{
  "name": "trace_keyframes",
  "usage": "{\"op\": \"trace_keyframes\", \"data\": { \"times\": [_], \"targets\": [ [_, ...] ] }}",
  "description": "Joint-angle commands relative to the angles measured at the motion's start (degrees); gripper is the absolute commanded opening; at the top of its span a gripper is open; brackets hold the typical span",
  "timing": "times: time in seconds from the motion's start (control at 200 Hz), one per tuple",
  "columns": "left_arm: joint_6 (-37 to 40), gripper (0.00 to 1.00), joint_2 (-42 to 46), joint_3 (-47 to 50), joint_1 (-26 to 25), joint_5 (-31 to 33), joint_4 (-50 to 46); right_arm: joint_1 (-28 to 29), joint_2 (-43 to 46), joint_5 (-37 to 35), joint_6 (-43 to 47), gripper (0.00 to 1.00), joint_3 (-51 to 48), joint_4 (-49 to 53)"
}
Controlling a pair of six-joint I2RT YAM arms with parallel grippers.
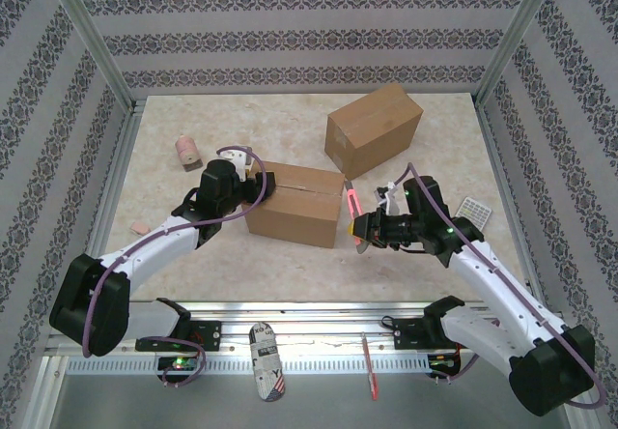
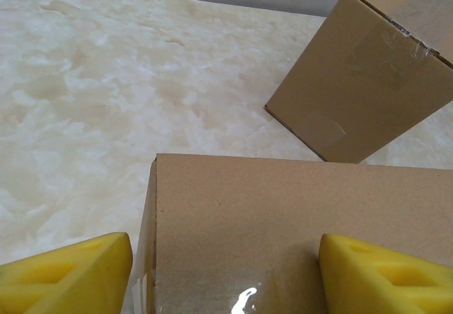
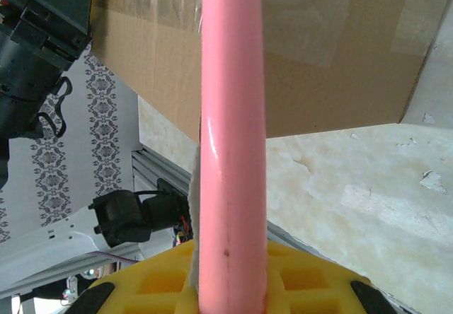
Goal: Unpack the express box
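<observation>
Bracing for the cut, by the look of it. Left gripper [image 1: 253, 185] sits at the left end of the near cardboard box [image 1: 294, 207], jaws wide. In its wrist view one yellow finger [image 2: 71, 275] hangs off the box's edge and the other sits over the top panel. Cannot tell if either touches the card. Glossy tape [image 2: 241, 293] runs across the top between the fingers.

Right gripper [image 1: 363, 228] is clamped narrow on a pink cutter [image 1: 350, 202], shaft upright out of the fingers, tip up by the box's right end. Box wall lies just ahead of the tip in the wrist view; contact not clear.

Second cardboard box [image 1: 375, 129] stands beyond the cutter, apart from the near one, taped shut.

Judgement: step in hand is slitting the tape seam, and unpacking has barely begun.
- Set the left fingers firmly on the box before the blade loads it, or it will skid on the smooth table [image 1: 193, 265].
- Bring the tip over the top seam, not the side wall.
- Cut shallow, drawing toward the right hand, away from the left fingers.
</observation>
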State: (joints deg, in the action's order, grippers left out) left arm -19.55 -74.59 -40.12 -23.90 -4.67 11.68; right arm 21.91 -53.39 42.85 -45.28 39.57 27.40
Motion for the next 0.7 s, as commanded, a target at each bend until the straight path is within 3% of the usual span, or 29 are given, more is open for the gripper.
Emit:
{"op": "trace_keyframes", "data": {
  "times": [0.0, 0.695],
  "targets": [
    [0.23, 0.7, -4.25, 3.56, 0.26, 2.65, -12.93, 0.83, -0.58, 1.22, -0.12, 0.0, -0.88, -1.38],
    [0.34, 0.7, -4.47, 3.1, 0.26, 2.77, -13.53, 2.74, 1.28, -0.95, -2.05, 0.0, -2.48, -1.65]
  ]
}}
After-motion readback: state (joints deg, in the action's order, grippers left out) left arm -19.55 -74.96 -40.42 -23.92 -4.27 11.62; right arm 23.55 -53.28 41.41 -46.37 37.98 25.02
